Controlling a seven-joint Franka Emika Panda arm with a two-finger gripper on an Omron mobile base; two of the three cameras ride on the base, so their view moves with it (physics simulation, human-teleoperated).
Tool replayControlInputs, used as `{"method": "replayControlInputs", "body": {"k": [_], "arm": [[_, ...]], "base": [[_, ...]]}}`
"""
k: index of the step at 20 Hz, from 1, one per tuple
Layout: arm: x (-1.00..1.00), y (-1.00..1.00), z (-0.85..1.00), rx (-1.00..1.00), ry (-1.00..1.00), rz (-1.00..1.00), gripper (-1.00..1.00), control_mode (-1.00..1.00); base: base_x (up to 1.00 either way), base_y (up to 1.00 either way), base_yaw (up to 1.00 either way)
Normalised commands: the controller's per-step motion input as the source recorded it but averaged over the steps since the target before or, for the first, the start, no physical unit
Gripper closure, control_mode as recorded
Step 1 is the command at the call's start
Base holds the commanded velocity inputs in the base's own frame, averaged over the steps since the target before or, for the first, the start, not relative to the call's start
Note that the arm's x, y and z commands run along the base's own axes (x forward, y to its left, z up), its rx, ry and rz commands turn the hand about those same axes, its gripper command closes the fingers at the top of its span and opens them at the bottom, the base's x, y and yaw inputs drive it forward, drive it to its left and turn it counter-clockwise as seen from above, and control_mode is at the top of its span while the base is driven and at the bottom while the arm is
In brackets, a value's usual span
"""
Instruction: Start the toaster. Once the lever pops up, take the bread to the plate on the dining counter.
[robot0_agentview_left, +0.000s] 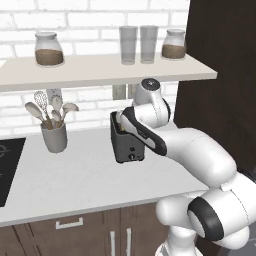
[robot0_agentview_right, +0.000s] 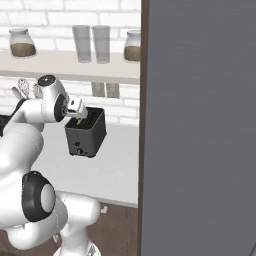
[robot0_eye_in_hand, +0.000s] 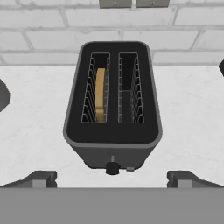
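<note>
The dark grey toaster (robot0_eye_in_hand: 113, 131) stands on the white counter against the brick wall, also seen in the left base view (robot0_agentview_left: 129, 150) and the right base view (robot0_agentview_right: 86, 135). The tan bread (robot0_eye_in_hand: 100, 94) stands upright in its left slot, while the right slot holds nothing. A small round knob (robot0_eye_in_hand: 112, 168) sits low on the toaster's front. My gripper (robot0_eye_in_hand: 112, 178) hovers just above and in front of the toaster, looking down on it, open with nothing between its fingertips (robot0_eye_in_hand: 41, 178). The hand (robot0_agentview_right: 76, 108) hangs over the toaster's top. The plate and the dining counter are out of view.
A grey utensil cup (robot0_agentview_left: 54, 136) stands left of the toaster, and a black cooktop (robot0_agentview_left: 7, 170) lies beyond it. A shelf (robot0_agentview_left: 100, 70) with jars and glasses runs above. A tall dark cabinet side (robot0_agentview_right: 200, 125) closes off the right. Wall outlets (robot0_eye_in_hand: 131, 3) sit behind the toaster.
</note>
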Motion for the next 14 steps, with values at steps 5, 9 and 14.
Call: {"method": "replayControlInputs", "body": {"k": [5,9,14], "arm": [[0.00,0.00,0.00,0.00,0.00,0.00,-1.00,-1.00],[0.00,0.00,0.00,0.00,0.00,0.00,-1.00,-1.00],[0.00,0.00,0.00,0.00,0.00,0.00,-1.00,-1.00]], "base": [[0.00,0.00,0.00],[0.00,0.00,0.00],[0.00,0.00,0.00]]}}
